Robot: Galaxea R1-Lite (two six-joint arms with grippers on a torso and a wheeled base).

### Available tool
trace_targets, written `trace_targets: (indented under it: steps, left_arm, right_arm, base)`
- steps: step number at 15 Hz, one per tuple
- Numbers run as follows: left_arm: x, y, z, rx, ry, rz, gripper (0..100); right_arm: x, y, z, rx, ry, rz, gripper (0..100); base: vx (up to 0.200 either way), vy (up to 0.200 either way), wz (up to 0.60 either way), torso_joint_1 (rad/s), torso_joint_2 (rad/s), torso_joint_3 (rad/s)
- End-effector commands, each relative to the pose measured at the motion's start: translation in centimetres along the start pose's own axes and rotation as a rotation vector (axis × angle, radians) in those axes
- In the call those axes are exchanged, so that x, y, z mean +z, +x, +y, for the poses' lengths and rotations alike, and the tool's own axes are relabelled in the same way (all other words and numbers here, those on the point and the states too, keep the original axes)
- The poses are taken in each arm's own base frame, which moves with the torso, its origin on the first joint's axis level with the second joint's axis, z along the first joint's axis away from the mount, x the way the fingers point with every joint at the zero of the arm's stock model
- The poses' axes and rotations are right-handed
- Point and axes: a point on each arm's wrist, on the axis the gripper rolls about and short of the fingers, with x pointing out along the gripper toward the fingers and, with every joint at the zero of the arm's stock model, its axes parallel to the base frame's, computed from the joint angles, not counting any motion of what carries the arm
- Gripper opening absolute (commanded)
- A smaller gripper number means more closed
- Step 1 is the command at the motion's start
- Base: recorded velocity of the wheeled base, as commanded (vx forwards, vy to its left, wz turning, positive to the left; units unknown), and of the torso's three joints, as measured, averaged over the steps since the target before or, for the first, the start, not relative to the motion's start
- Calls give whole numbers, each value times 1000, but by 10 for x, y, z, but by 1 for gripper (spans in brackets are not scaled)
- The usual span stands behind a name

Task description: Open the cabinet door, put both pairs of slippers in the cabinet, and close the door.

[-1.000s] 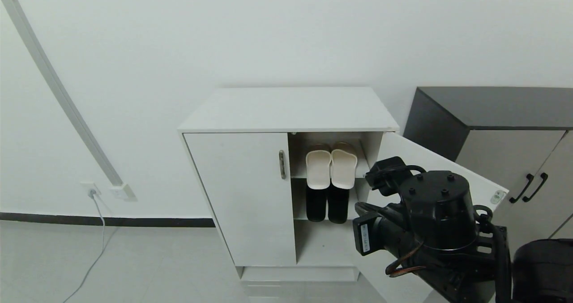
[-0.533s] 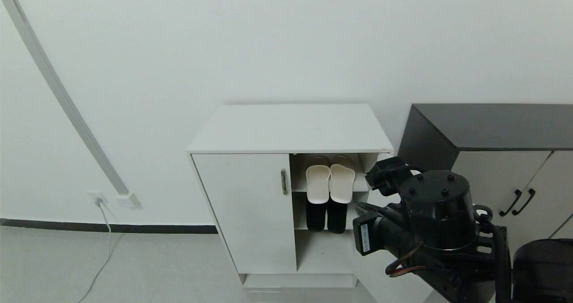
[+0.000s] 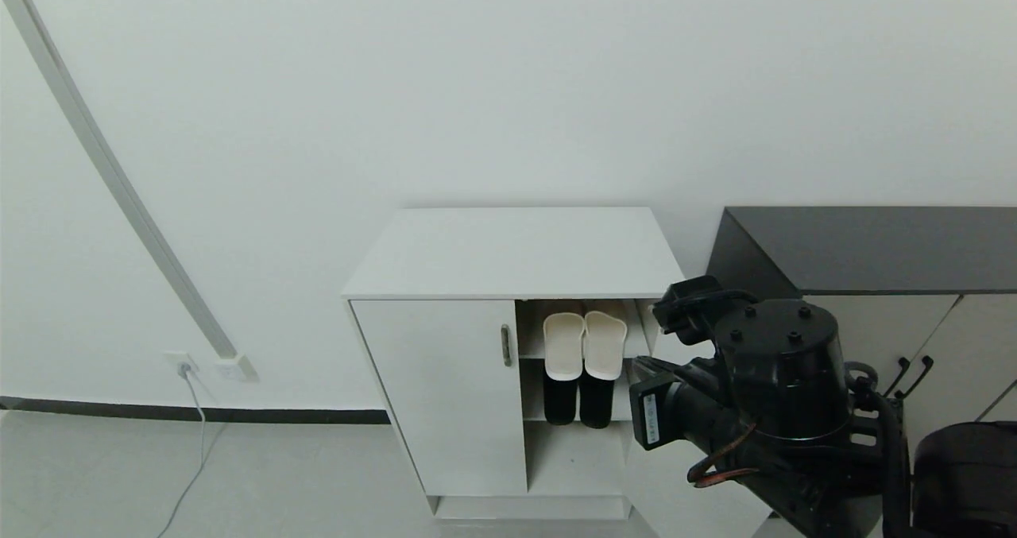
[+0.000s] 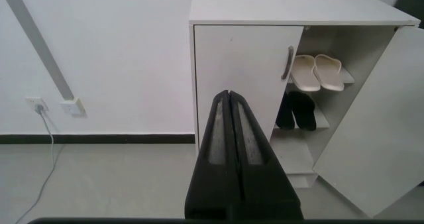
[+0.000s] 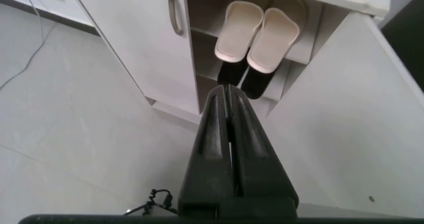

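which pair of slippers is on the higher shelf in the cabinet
The white pair: it sits on the upper shelf, directly above the black pair, which is on the next shelf down.

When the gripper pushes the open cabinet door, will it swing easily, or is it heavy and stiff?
The open door looks like a thin, flat panel hung at the side of the cabinet, so it probably swings with a light push and stays rigid. Its face looks smooth, so the shut right gripper may slide along it.
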Motion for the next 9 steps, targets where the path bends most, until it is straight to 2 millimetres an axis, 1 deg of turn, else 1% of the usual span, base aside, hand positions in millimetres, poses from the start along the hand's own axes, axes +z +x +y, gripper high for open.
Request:
trace_targets:
  steps: [1, 9]
  left_arm:
    - [0, 0, 0, 1, -1, 2, 0]
    - [0, 0, 0, 1, -1, 2, 0]
  right_arm:
    - [0, 0, 0, 0, -13, 2, 0]
    - [-4, 1, -2, -5, -22, 13, 0]
  base:
    - [0, 0, 0, 71, -134, -71]
    - [0, 0, 0, 0, 0, 0]
